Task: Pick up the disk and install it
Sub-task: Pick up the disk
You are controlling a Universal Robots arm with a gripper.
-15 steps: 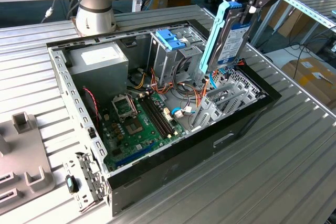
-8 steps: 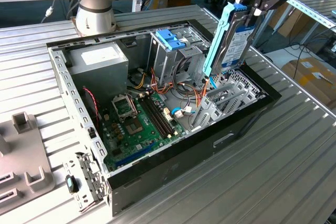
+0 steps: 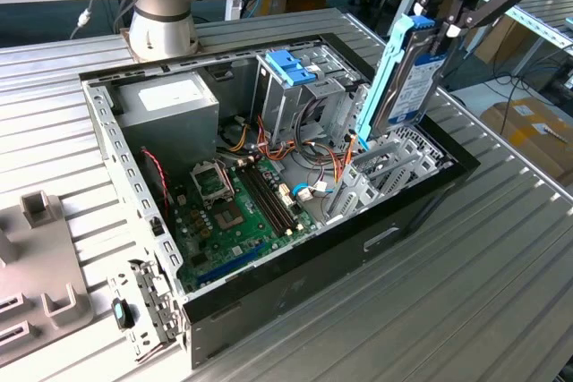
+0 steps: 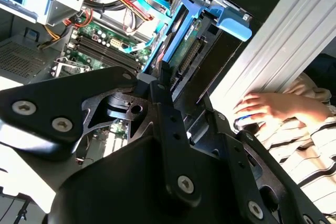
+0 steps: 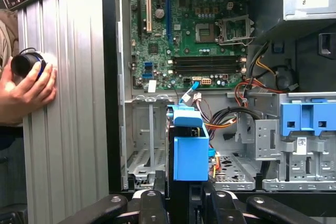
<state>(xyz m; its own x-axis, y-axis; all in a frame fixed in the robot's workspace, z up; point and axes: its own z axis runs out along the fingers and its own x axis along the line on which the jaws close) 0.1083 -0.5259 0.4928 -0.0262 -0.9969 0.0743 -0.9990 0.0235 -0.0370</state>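
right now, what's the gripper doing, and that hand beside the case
Gripper: shut on the disk, above the open case.
Hand: resting on a round black object.

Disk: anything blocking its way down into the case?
Nothing visible blocks it. The jaws hold the disk nearly upright over the open metal bay. Orange and black cables run close beside its lower end, apart from it in the first wrist view.

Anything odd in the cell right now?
Yes: a person's hand rests on the table beside the case, on a round black knob, inside the work area. The disk, clamped on end in the gripper, looks undamaged.
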